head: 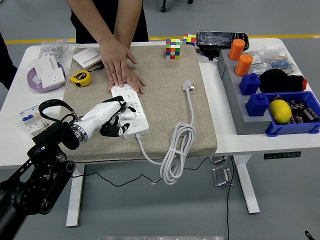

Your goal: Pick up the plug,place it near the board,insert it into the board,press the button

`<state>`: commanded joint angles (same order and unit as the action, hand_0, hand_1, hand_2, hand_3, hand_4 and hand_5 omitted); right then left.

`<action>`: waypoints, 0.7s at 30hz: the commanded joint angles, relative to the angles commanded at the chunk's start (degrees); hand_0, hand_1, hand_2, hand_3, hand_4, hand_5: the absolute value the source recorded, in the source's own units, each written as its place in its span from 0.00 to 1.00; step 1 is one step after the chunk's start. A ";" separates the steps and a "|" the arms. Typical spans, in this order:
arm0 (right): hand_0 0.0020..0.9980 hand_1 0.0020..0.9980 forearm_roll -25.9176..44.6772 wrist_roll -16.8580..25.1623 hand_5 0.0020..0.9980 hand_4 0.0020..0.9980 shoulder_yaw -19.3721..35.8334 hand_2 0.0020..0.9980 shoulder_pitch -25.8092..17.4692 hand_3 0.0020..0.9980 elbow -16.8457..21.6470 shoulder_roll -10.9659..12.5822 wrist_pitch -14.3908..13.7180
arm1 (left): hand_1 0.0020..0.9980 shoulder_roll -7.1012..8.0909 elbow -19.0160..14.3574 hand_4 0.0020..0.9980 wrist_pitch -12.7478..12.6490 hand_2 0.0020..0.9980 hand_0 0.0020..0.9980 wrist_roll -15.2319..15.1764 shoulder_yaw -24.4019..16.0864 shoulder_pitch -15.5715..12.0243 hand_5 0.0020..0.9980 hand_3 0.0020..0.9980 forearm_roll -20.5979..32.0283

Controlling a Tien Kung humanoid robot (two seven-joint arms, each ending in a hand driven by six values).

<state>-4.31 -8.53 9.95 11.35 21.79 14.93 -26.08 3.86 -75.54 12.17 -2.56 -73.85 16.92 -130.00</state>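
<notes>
A white power strip (134,112) lies on the beige mat (165,100). A person's two hands (120,67) press flat on its far end. My left hand (111,120) hovers over the strip's left side, white with black fingers (119,129) curled under and nothing seen in them. The black plug (111,101) sits at the strip's left edge, mostly hidden behind my hand, only a dark sliver showing. The strip's own white plug (188,86) lies loose on the mat, its cord coiled (176,152) over the near edge.
A yellow tape measure (80,78) lies on the mat near its left edge, and wall switches (88,58) lie left of the mat, with a breaker (31,119) nearer. Rubik's cubes (173,48) stand at the back. Grey rack with orange cylinders (241,57) and blue bin (295,117) fill the right.
</notes>
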 joint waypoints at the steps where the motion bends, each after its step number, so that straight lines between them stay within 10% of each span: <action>1: 0.81 0.75 -0.01 -0.01 1.00 1.00 -0.02 0.74 -0.03 0.77 0.01 -0.01 -0.02 | 0.00 0.02 -0.49 0.59 -0.68 0.14 0.19 -0.11 -0.15 0.16 0.00 0.70 0.00; 7: 0.81 0.75 -0.08 -0.06 1.00 1.00 -0.13 0.74 -0.02 0.77 0.08 -0.04 -0.06 | 0.01 -0.11 1.43 0.55 -9.61 0.14 0.20 -2.53 -0.51 1.73 0.00 0.66 0.11; 8: 0.81 0.75 -0.03 -0.07 1.00 1.00 -0.22 0.74 -0.03 0.77 0.07 -0.04 -0.07 | 0.37 -0.20 2.37 0.69 -11.73 0.45 0.37 -2.96 -0.56 2.07 0.15 0.73 0.15; 11: 0.81 0.75 -0.01 -0.07 1.00 1.00 -0.32 0.74 -0.11 0.77 0.09 -0.08 -0.07 | 0.37 -0.71 4.74 0.69 -15.86 0.45 0.37 -3.37 -1.71 3.15 0.15 0.73 3.45; 13: 0.81 0.75 0.09 -0.08 1.00 1.00 -0.51 0.74 -0.11 0.77 0.07 -0.07 -0.05 | 0.37 -0.78 5.65 0.69 -15.80 0.45 0.37 -3.55 -2.22 3.66 0.15 0.73 5.91; 14: 0.81 0.75 0.16 -0.07 1.00 1.00 -0.54 0.74 -0.13 0.77 0.05 -0.08 -0.06 | 0.85 -0.81 6.04 0.90 -15.09 0.86 0.74 -3.63 -2.51 3.90 0.25 0.91 7.15; 21: 0.81 0.75 0.22 -0.07 1.00 1.00 -0.62 0.74 -0.19 0.77 0.06 -0.04 -0.08 | 0.93 -0.88 8.50 0.95 -8.13 0.93 0.87 -3.33 -3.54 5.03 0.29 0.95 13.30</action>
<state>-4.09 -8.60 9.33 11.17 21.85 14.88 -26.16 2.97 -67.04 4.04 -5.89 -77.39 21.96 -116.70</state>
